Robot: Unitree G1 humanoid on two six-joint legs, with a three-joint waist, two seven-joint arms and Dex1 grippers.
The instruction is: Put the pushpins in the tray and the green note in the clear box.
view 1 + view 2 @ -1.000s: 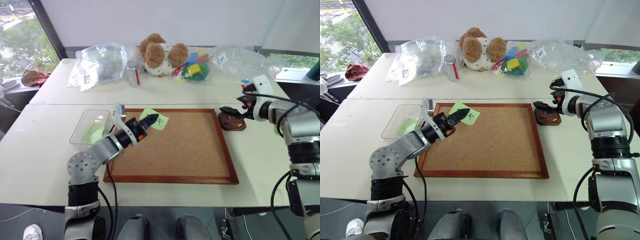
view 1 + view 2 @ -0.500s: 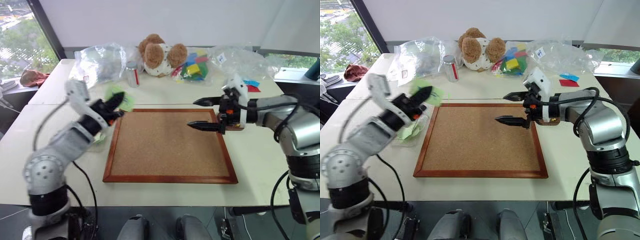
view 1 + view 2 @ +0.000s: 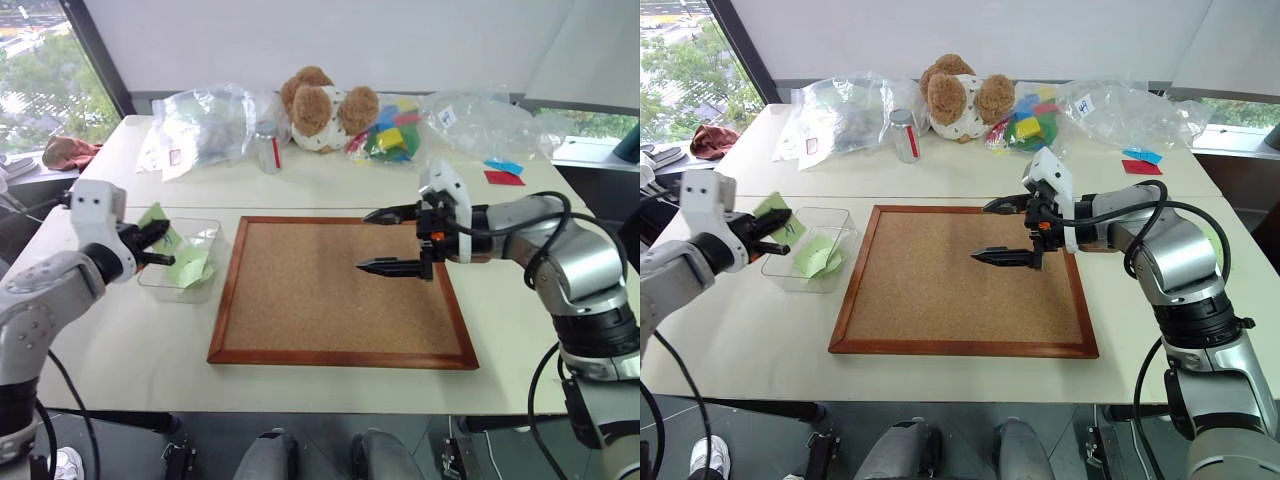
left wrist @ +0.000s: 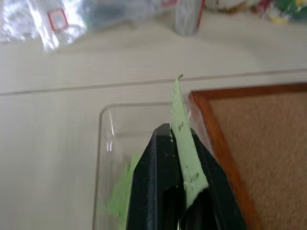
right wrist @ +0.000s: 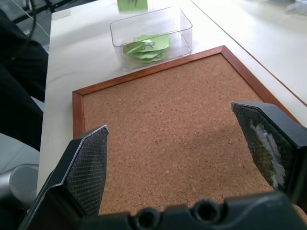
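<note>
Green note [image 3: 160, 226]: pinched in left claw [image 3: 152, 243], at left of frame beside the clear box [image 3: 197, 252].
Right claw [image 3: 385, 240]: fingers wide apart, empty, over cork board [image 3: 340, 300].

My right gripper [image 3: 392, 240] and forearm cover the tray at the cork board's [image 3: 340, 290] right edge, so I cannot tell whether pushpins lie in it. In the left wrist view my fingers [image 4: 158, 187] hide the lower part of the green note [image 4: 184, 143], and the clear box [image 4: 108, 143] runs off the frame's bottom edge.
</note>
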